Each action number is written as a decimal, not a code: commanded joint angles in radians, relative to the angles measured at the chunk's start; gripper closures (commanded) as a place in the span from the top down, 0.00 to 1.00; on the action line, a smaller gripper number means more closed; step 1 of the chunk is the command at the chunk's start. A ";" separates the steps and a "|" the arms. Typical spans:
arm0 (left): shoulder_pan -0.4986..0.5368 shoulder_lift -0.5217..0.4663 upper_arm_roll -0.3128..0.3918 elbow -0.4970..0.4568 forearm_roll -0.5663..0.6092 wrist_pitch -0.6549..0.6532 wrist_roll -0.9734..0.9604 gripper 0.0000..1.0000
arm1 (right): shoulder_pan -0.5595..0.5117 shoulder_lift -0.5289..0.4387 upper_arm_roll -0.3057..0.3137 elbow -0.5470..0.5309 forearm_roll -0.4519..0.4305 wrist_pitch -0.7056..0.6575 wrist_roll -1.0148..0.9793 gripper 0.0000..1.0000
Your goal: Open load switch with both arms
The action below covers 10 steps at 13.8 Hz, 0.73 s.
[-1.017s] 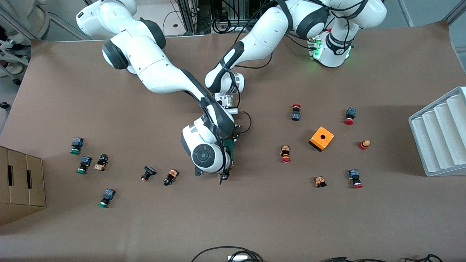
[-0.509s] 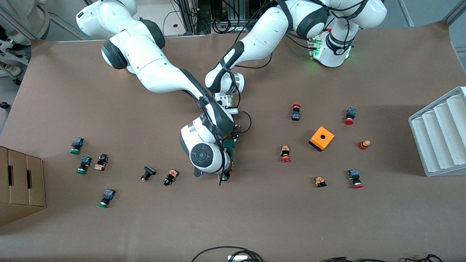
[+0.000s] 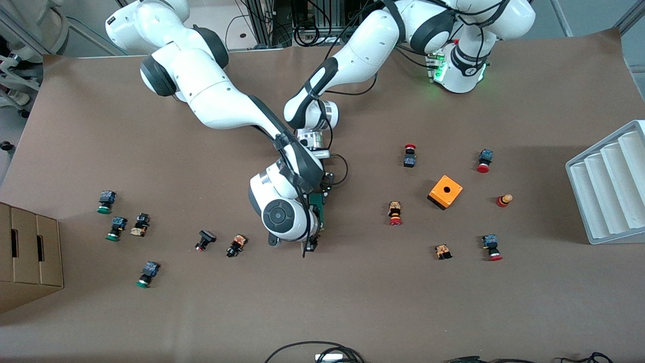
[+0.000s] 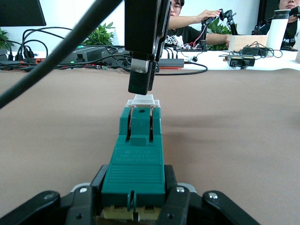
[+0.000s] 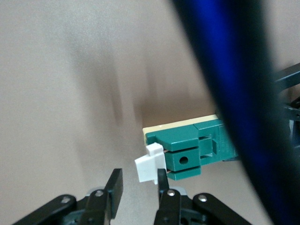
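The load switch [image 3: 317,207], a slim green bar, is held above the middle of the table. In the left wrist view my left gripper [image 4: 136,194] is shut on the near end of the load switch [image 4: 138,159], one finger on each side. A small white block [image 4: 143,100] sits at the other end. My right gripper [image 3: 311,244] hangs tip-down right over that block. In the right wrist view the right gripper [image 5: 139,180] is open and the white block [image 5: 151,168] lies against one fingertip [image 5: 162,180], not clamped.
Several small push buttons lie scattered; the closest are one [image 3: 237,245] toward the right arm's end and one [image 3: 395,213] toward the left arm's end. An orange box [image 3: 445,191], a grey ribbed tray [image 3: 609,186] and a cardboard box [image 3: 27,252] stand farther out.
The right arm's wrist has shifted slightly toward its own end of the table. The load switch and the left gripper look unmoved.
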 commanded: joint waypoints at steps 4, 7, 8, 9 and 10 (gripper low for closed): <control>0.007 0.016 -0.003 0.025 0.008 0.004 0.020 0.51 | -0.007 0.021 0.002 0.033 0.029 -0.021 0.015 0.38; 0.007 0.016 -0.003 0.027 0.008 0.004 0.020 0.51 | -0.007 0.024 0.002 0.033 0.029 -0.021 0.014 0.36; 0.007 0.016 -0.003 0.027 0.008 0.005 0.020 0.51 | -0.007 0.024 0.002 0.033 0.029 -0.021 0.014 0.30; 0.007 0.016 -0.003 0.025 0.008 0.005 0.020 0.52 | -0.007 0.024 0.002 0.033 0.029 -0.021 0.014 0.28; 0.007 0.016 -0.004 0.025 0.008 0.004 0.020 0.52 | -0.007 0.024 0.002 0.033 0.029 -0.021 0.014 0.27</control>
